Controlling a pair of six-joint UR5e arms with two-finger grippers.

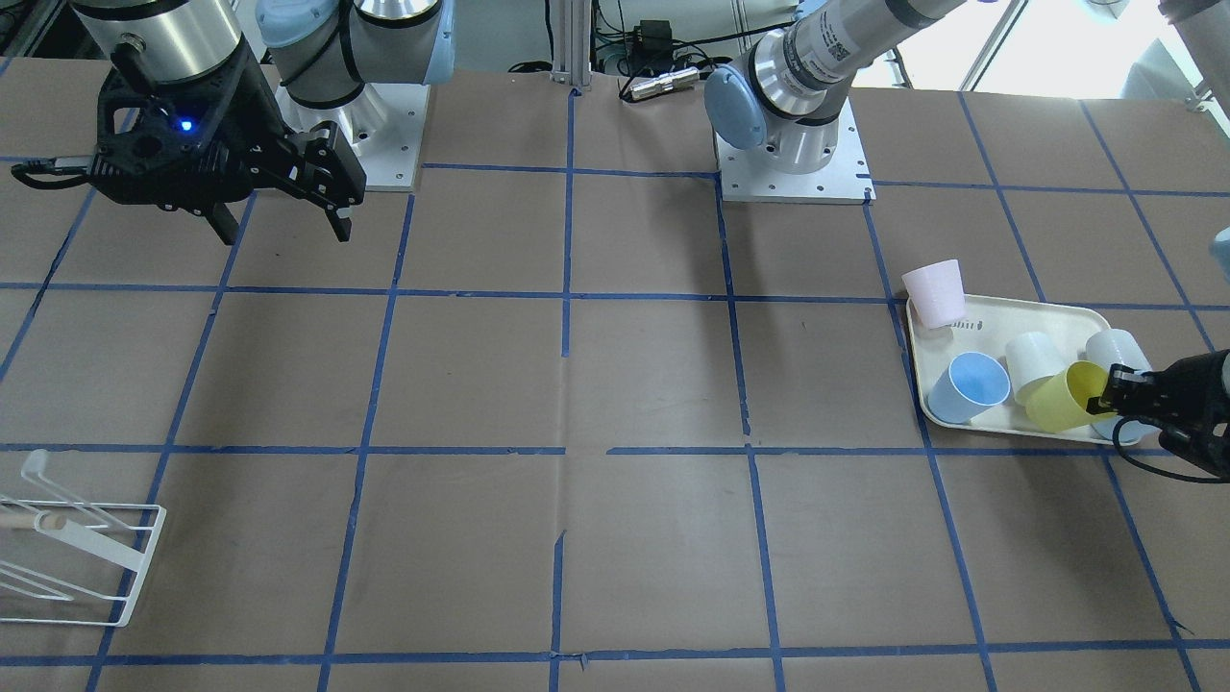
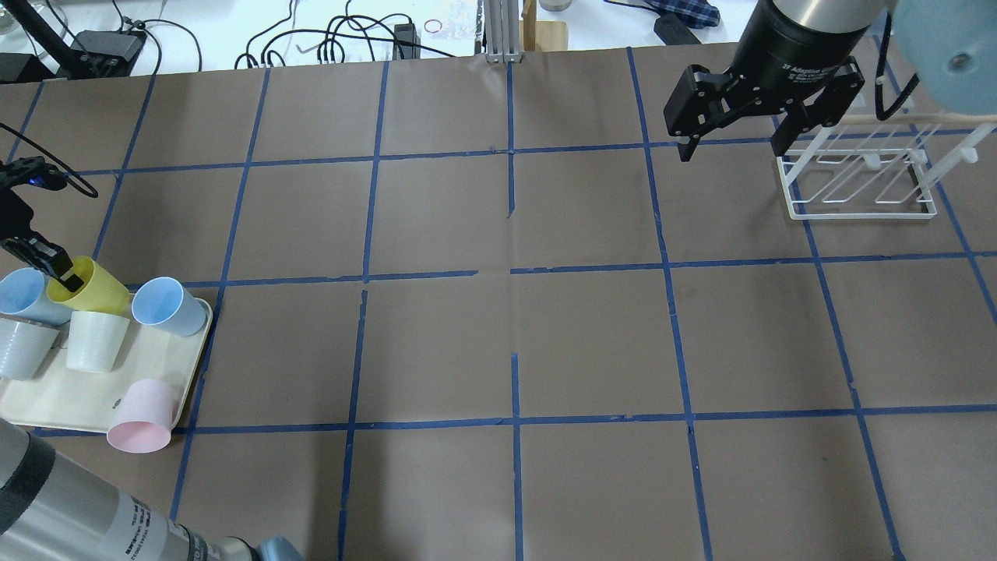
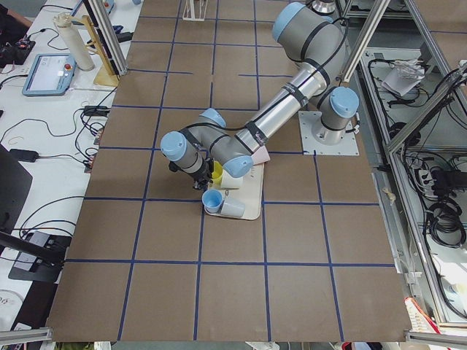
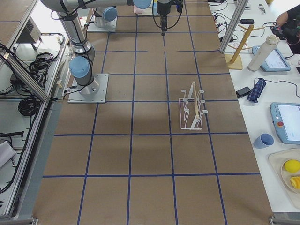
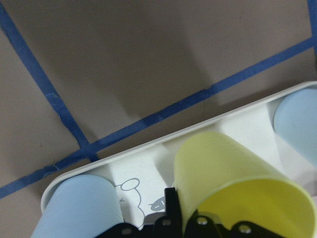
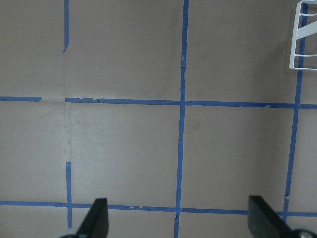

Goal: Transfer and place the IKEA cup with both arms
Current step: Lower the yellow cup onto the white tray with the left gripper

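The bright yellow IKEA cup lies tilted among other cups on a cream tray at the table's left end. It also shows in the overhead view and fills the left wrist view. My left gripper is shut on the cup's rim, with one finger inside the mouth and one outside. My right gripper is open and empty. It hangs above the table at the far right side, just left of a white wire rack.
On the tray there are also a pink cup at the corner, a light-blue cup, a white cup, another light-blue cup and a pale one. Blue tape lines grid the brown table.
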